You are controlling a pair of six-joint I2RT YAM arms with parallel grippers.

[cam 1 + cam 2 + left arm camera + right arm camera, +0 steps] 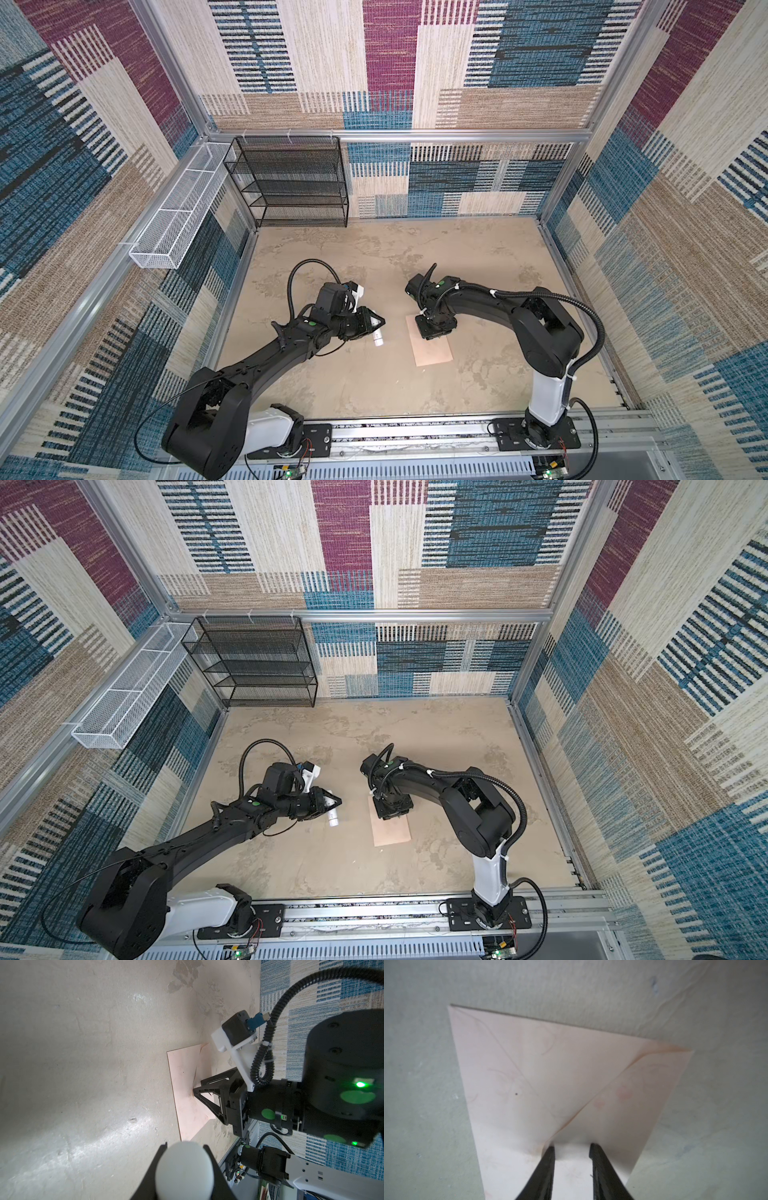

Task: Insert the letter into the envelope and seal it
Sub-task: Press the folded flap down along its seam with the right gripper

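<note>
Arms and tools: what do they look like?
The left arm and right arm are matte black with white lower links, green round stickers and black corrugated cables. The left tool and right tool have black triangular open-frame fingers.

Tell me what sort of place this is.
Probably a purpose-built robot test cell: an aluminium frame lined with patterned carpet panels, and a base rail carrying the left arm and right arm.

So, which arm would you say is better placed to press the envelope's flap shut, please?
I'd say right. The right gripper is open just over the envelope, at the tip of its flap. The left gripper is off to the side, shut on a white tube.
</note>
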